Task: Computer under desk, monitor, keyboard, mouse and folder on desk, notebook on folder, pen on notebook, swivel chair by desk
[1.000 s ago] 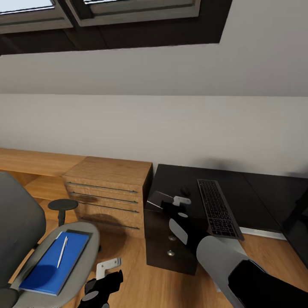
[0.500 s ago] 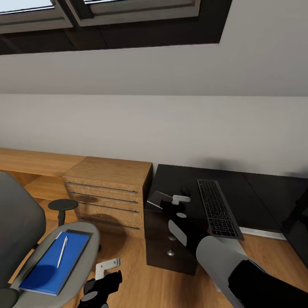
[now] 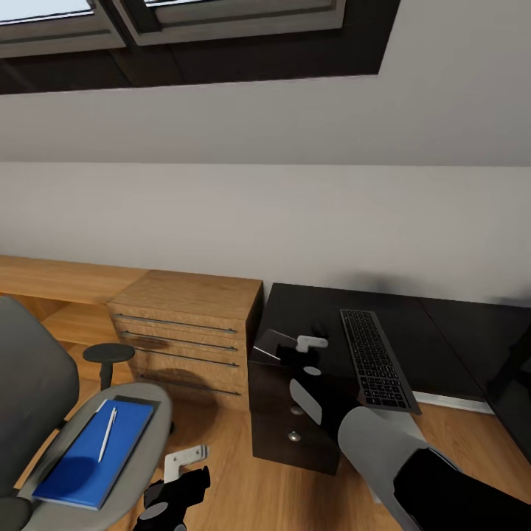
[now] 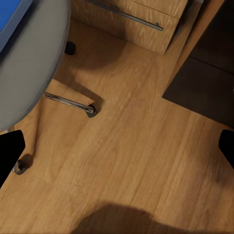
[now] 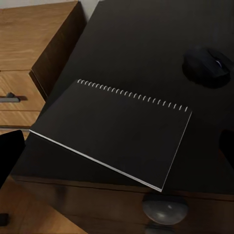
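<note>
Attic bedroom with a sloped white ceiling and light wood floor. Over the black desk (image 3: 413,324) the right gripper (image 5: 117,146), fingers spread, hovers just above the dark-grey spiral notebook (image 5: 114,129). It has barely moved in the last second, so the grasp seems imminent. The dark oval mouse (image 5: 207,66) lies at two o'clock. The left gripper (image 4: 117,146) hangs open above the floor, and the bright-blue folder (image 3: 92,450) with its thin white pen (image 3: 108,434) sits at eight o'clock on the grey swivel chair (image 3: 44,413).

light-wood drawer chest (image 3: 188,332) | dark-framed skylights (image 3: 184,22) | wood floor (image 4: 131,161)
</note>
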{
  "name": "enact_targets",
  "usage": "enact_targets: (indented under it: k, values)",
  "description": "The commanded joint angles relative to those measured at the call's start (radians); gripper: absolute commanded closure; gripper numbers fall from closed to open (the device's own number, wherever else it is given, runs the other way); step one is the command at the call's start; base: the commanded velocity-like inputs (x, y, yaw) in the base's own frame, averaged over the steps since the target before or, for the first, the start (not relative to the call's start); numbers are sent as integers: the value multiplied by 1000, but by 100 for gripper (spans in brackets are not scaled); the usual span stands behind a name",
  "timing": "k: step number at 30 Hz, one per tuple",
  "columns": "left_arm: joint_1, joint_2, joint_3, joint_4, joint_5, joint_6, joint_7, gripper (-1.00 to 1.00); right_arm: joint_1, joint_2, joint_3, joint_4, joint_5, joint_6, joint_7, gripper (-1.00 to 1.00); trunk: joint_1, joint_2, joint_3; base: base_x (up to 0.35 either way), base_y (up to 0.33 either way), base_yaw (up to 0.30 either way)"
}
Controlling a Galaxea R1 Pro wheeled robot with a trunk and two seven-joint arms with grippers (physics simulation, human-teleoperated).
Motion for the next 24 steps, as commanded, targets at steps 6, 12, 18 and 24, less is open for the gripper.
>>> enact_targets:
  k: [6,12,18,24]
  values:
    - [0,0,-1,-2,10,1,9,-100,-1,0,8,1,-10,-7,-5,-100,0,-1,-1,0,0,0]
    - [0,2,0,-2,10,1,9,-100,-1,0,8,1,-9,-7,-6,-100,0,-1,-1,0,0,0]
    - [0,1,-2,-2,10,1,9,-100,-1,0,7,1,-9,-7,-5,-100,0,-1,-1,1,0,0]
    - [0,2,-2,-2,9,1,8,-100,-1,0,6,1,-9,-7,-5,-100,0,-1,-1,101,0,0]
